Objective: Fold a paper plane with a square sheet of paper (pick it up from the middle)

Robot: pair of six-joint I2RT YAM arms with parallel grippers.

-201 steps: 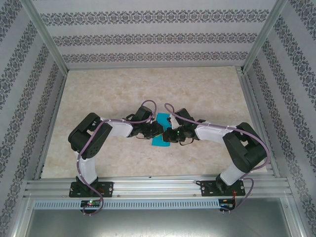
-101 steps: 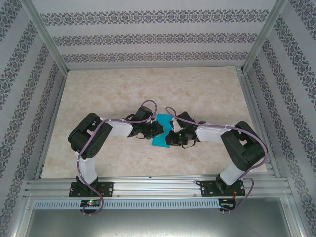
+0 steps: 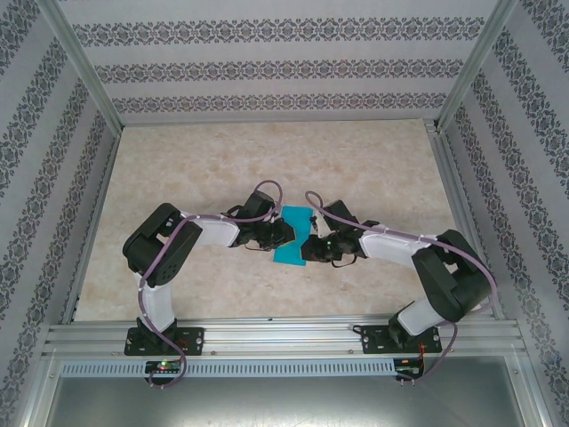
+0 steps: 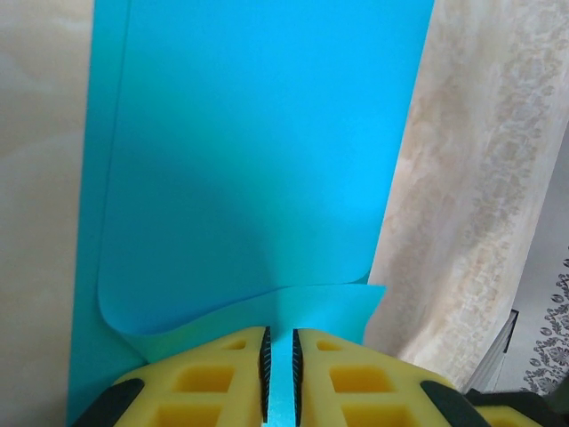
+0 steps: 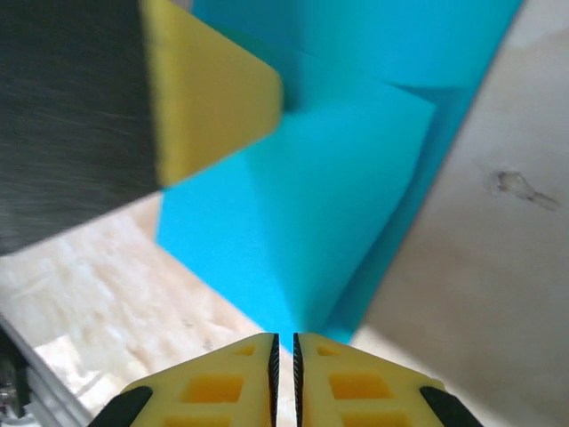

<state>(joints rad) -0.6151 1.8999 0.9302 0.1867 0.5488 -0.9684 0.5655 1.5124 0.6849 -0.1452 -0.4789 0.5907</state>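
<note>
The pale marbled bench [image 3: 178, 160] spreads out inside patterned walls [image 3: 267, 67]. The left arm [image 3: 204, 233] and right arm [image 3: 391, 242] reach in from their own sides and meet at its middle. Between them is the square sheet of paper [image 3: 291, 236], a teal strip running near to far, narrower than a full square, so I judge it already folded at least once and not yet a plane.

In the left wrist view, most of the sheet [image 4: 258, 151] lies flat on the bench. The left fingers [image 4: 253, 347] are slightly apart over it, with a sliver of teal showing between the pads. Just beyond them a layer curls up in a soft roll.

In the right wrist view, the right fingers [image 5: 258, 356] are opening at a pointed bit of the sheet [image 5: 329, 205]. A flap rises from there and slants over the layer beneath. One yellow left finger [image 5: 213, 98] is close by at the upper left.

The step in hand looks like laying a flap over and setting its crease. To do it well, one side should act as the anchor while the other carries its edge across. The two should not pull against each other (thin paper tears or slips at a pinch). The edges should line up before anything is pressed. The flap should then come down low and flat, so the soft roll becomes a sharp crease and not a wrinkle.
</note>
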